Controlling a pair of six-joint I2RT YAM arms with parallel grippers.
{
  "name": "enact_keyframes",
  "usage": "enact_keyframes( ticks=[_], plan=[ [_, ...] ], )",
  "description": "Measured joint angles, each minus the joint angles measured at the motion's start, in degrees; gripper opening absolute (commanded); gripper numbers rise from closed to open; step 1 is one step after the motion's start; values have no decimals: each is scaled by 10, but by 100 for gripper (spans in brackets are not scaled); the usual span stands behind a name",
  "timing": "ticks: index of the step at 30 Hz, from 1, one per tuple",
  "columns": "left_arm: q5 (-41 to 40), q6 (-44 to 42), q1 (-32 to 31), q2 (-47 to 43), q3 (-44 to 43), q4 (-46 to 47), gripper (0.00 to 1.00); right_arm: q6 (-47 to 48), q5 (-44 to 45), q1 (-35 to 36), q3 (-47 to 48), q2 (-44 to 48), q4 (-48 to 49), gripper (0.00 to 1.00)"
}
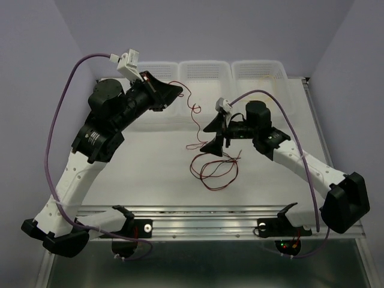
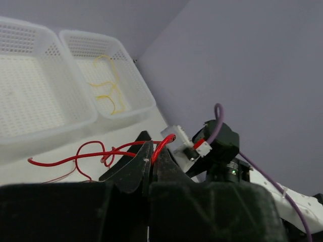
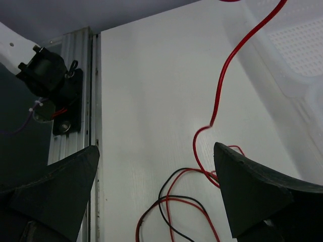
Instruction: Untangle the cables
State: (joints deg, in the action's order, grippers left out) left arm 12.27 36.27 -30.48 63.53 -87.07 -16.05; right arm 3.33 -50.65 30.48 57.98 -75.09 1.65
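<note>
Fingers (image 2: 132, 169) of the left gripper (image 2: 151, 157) are clenched on a red cable (image 2: 164, 143), raised near three white baskets (image 1: 204, 63). The right gripper (image 3: 156, 186) has its fingers spread wide, grasping nothing, above the heap of red and black cables (image 1: 213, 168) on the worktop (image 1: 150, 168). Only the left wrist view clearly shows a yellow cable (image 2: 111, 91) lying in the end basket. The right wrist view picks out one black strand (image 3: 162, 186).

Legible text, labels, numbers: none I can read. The left arm's joint housing (image 1: 93, 135) carries a pale marking, too small to decipher.
</note>
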Motion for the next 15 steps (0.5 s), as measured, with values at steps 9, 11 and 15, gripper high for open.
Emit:
enact_keyframes(
  ticks=[9, 11, 15],
  plan=[
    [7, -2, -53, 28, -102, 0, 0, -14, 133, 98, -5, -102, 78, 100],
    [8, -3, -60, 31, -114, -1, 0, -19, 171, 98, -7, -122, 83, 100],
    [8, -3, -66, 38, -134, -3, 0, -43, 228, 92, -18, -139, 110, 100]
  ],
)
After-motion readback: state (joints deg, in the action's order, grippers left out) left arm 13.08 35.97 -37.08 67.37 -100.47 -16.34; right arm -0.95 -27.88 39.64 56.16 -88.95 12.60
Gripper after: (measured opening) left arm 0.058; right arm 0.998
